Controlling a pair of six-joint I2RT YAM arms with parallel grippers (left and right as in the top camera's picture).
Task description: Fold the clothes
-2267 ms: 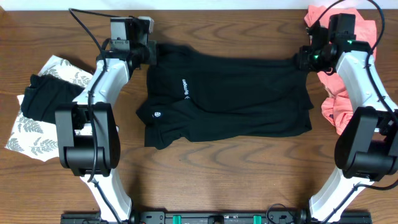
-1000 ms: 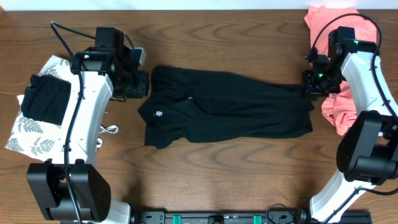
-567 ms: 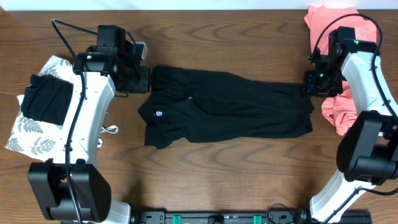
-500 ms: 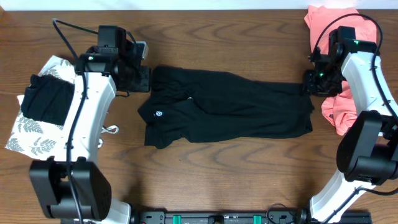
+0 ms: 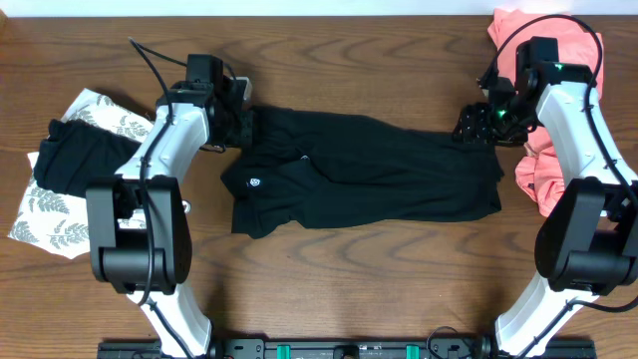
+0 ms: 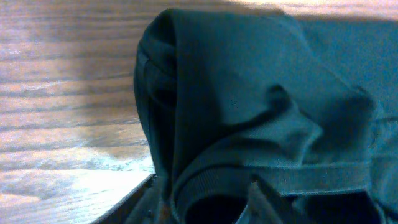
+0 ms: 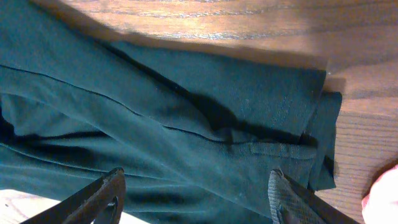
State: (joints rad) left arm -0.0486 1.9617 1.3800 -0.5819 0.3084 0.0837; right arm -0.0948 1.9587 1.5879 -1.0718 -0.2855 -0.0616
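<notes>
The black collared shirt lies folded lengthwise across the middle of the table, with a small white logo near its left end. My left gripper sits at the shirt's upper left corner. In the left wrist view its jaws stand apart, and a ribbed edge of the shirt lies in the gap. My right gripper hovers at the shirt's upper right edge. Its fingers are spread wide over the black fabric, holding nothing.
A salmon-pink garment is heaped at the right edge, under and behind my right arm. At the left edge a white leaf-print cloth carries a folded black garment. Bare wooden table runs in front of the shirt.
Both grippers have opened and let go of the shirt's top edge. Both have shifted toward the front of the table. The shirt's top edge has come down toward the front.
</notes>
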